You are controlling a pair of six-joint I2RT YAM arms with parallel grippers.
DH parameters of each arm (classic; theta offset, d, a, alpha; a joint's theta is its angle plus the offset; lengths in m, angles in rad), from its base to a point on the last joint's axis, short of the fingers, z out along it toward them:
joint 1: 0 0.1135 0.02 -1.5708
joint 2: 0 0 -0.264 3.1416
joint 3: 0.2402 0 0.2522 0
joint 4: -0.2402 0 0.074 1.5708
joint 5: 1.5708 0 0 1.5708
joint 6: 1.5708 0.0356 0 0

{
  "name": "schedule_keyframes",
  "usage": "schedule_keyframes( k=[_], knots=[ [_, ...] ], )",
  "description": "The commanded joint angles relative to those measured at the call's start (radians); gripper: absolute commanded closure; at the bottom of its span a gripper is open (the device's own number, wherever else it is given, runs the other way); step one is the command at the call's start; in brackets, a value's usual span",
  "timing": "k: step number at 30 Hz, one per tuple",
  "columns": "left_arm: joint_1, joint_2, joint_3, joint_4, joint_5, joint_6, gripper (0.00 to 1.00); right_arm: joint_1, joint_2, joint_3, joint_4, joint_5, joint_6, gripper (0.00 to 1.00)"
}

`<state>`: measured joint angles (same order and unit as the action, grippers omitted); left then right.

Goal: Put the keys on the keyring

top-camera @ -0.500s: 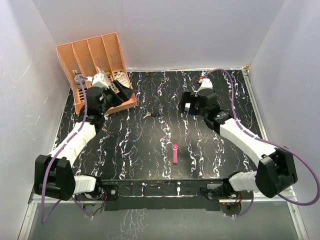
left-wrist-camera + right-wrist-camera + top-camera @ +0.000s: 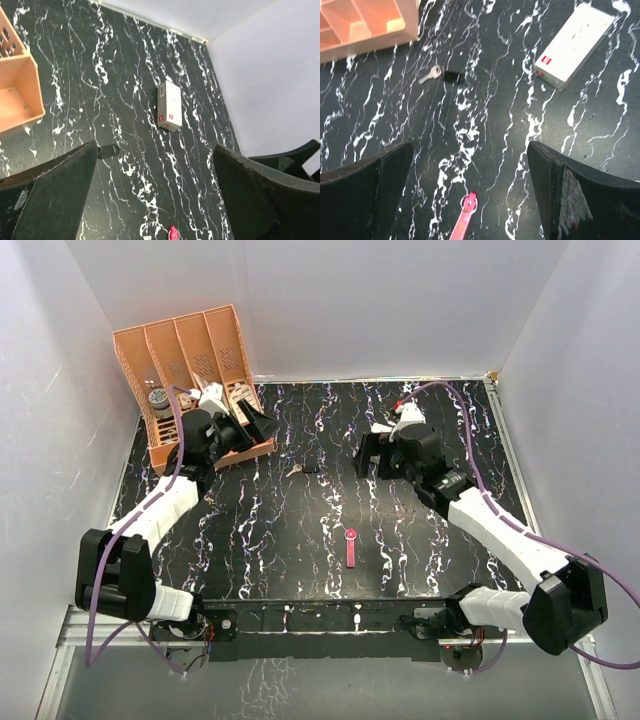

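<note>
The key [image 2: 295, 471] is a small silvery piece with a black tab, lying on the black marbled table left of centre; it shows in the right wrist view [image 2: 430, 75]. In the left wrist view only the black tab [image 2: 107, 150] shows beside my finger. The pink keyring strap [image 2: 351, 547] lies near the front centre, ring end pointing away; it also shows in the right wrist view [image 2: 465, 220] and the left wrist view [image 2: 173, 233]. My left gripper [image 2: 256, 424] [image 2: 155, 165] is open and empty by the orange rack. My right gripper [image 2: 373, 455] [image 2: 470, 155] is open and empty, above the table by the white box.
An orange slotted rack [image 2: 190, 360] stands at the back left, holding a small round object [image 2: 157, 398]. A small white rectangular box [image 2: 574, 45] lies on the table near my right gripper, also in the left wrist view [image 2: 168, 106]. White walls enclose the table.
Both arms have shifted slightly. My left gripper has turned a little to the right by the rack; my right gripper has moved a little toward the front. Key and strap have not moved.
</note>
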<state>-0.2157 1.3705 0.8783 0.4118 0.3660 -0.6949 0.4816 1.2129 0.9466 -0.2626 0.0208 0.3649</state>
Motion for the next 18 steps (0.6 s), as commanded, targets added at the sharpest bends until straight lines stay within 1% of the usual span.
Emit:
schedule_keyframes(
  k=[1,5,9,12,18],
  knots=[
    [-0.037,-0.025,0.051,-0.076,-0.055,0.057,0.01,0.057,-0.06,-0.068,-0.031,-0.009,0.016,0.02],
    [-0.039,-0.034,0.059,-0.128,-0.143,0.036,0.01,0.104,-0.086,-0.098,-0.049,-0.005,0.063,0.03],
    [-0.039,-0.025,0.058,-0.117,-0.133,0.003,0.01,0.171,-0.108,-0.116,-0.083,0.054,0.095,0.03],
    [-0.042,-0.021,0.076,-0.142,-0.103,0.034,0.01,0.207,-0.113,-0.136,-0.099,0.083,0.115,0.03],
    [-0.045,-0.052,0.081,-0.175,-0.128,0.062,0.01,0.254,-0.117,-0.161,-0.16,0.141,0.152,0.04]
  ],
)
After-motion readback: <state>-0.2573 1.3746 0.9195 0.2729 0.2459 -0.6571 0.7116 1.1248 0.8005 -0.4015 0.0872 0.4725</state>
